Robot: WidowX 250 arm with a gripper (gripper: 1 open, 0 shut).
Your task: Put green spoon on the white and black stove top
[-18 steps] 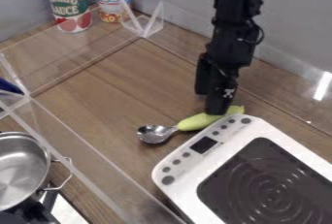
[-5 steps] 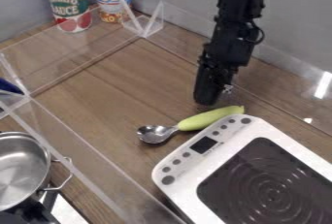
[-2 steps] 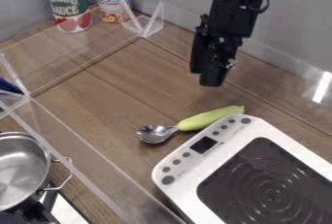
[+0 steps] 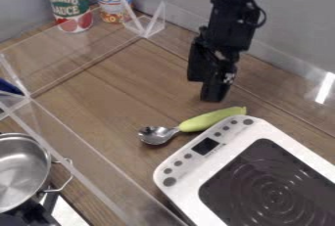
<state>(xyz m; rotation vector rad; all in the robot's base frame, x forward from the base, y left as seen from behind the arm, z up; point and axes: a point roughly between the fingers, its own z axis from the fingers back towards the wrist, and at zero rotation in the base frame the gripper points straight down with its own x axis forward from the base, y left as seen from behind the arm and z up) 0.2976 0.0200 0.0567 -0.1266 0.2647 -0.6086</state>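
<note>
The green spoon [image 4: 193,124] lies flat on the wooden table, its yellow-green handle pointing right and its silver bowl to the left. It rests just beyond the far left edge of the white and black stove top [image 4: 256,171], touching or nearly touching its white rim. My gripper [image 4: 210,84] hangs above the table, behind and a little above the spoon's handle. Its jaws stand open with nothing between them.
A steel pot [image 4: 23,168] sits at the lower left behind a clear plastic divider [image 4: 78,142]. Two cans [image 4: 69,4] stand at the back left near another clear stand [image 4: 144,20].
The gripper has gone from shut to open. It rose and shifted left from beside the spoon's handle, then came down a little. The spoon has not moved.
</note>
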